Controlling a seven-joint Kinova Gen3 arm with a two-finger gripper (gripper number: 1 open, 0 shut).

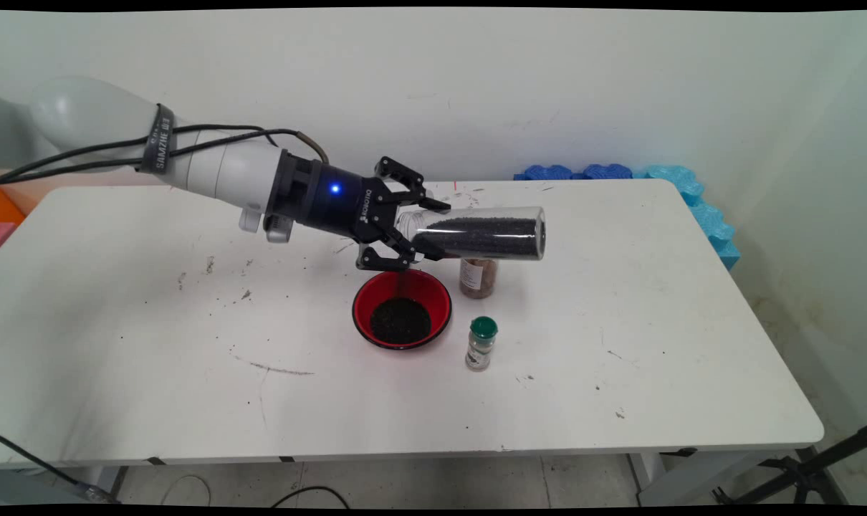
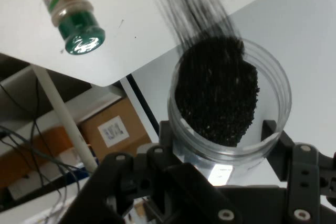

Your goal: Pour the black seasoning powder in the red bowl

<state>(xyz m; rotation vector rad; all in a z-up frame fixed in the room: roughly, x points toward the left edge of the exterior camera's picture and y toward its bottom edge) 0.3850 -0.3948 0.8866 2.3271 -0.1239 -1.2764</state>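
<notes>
Main view: gripper (image 1: 425, 228) clamped on the open end of a clear jar (image 1: 476, 233), held on its side above the table (image 1: 655, 322), dark granules (image 1: 485, 236) lying along its lower wall. Directly beneath the fingers, a red bowl (image 1: 402, 309) already carrying a dark heap. Just behind the bowl, a brown-filled jar (image 1: 478, 278); just in front of that jar, a green-capped shaker (image 1: 481, 343). Risk here, as a judgement: mouth near the bowl's far rim, so any drift likely to scatter grains onto the table or over the neighbouring containers.

Hand view: fingers (image 2: 270, 129) pressed against the jar's (image 2: 228, 106) wall on either side, granules (image 2: 218, 93) banked inside, a dark streaked blur above. Shaker (image 2: 73, 14) at upper left. Smooth round wall, narrow grip: possible slip or roll while tilted.
</notes>
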